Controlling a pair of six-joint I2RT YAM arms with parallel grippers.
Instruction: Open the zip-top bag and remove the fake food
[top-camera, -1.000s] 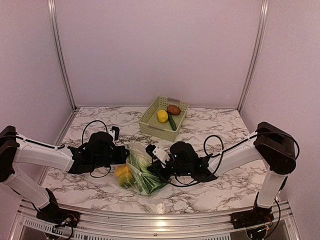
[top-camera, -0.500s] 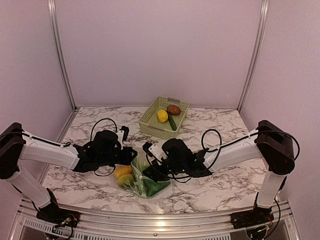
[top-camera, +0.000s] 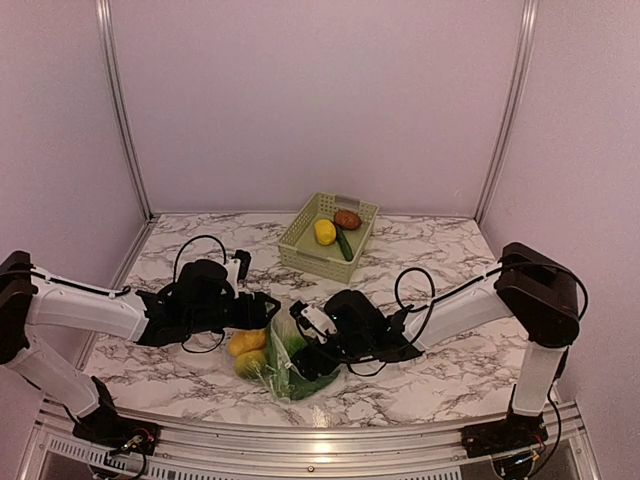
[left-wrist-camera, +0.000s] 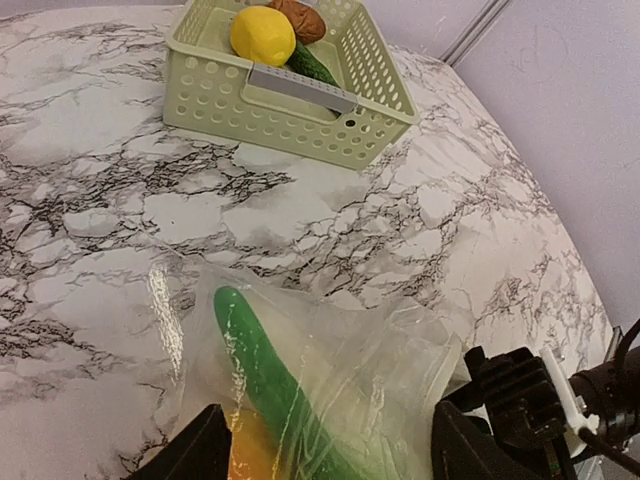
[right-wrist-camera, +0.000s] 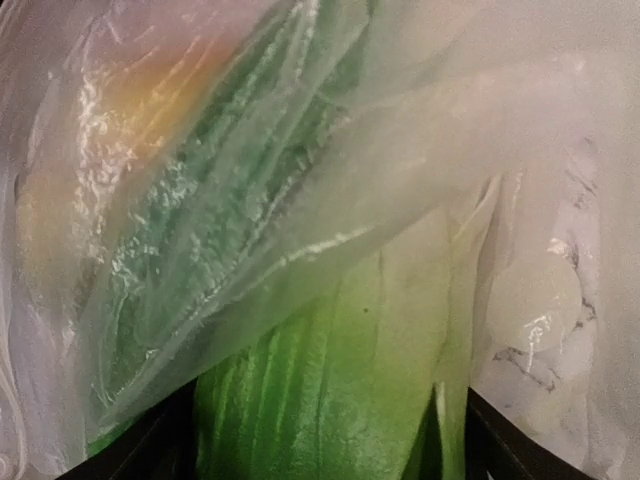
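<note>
Right wrist: leafy vegetable between pincer (right-wrist-camera: 316, 440) fingers.

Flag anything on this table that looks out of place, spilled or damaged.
Nothing looks spilled or broken. The zip-top bag lies crumpled rather than flat, with a long green pod and a leafy vegetable bunched inside. The basket sits skewed, not square to the table, and holds a lemon.

No readable text, label, brand, number or sign shows in any view.
</note>
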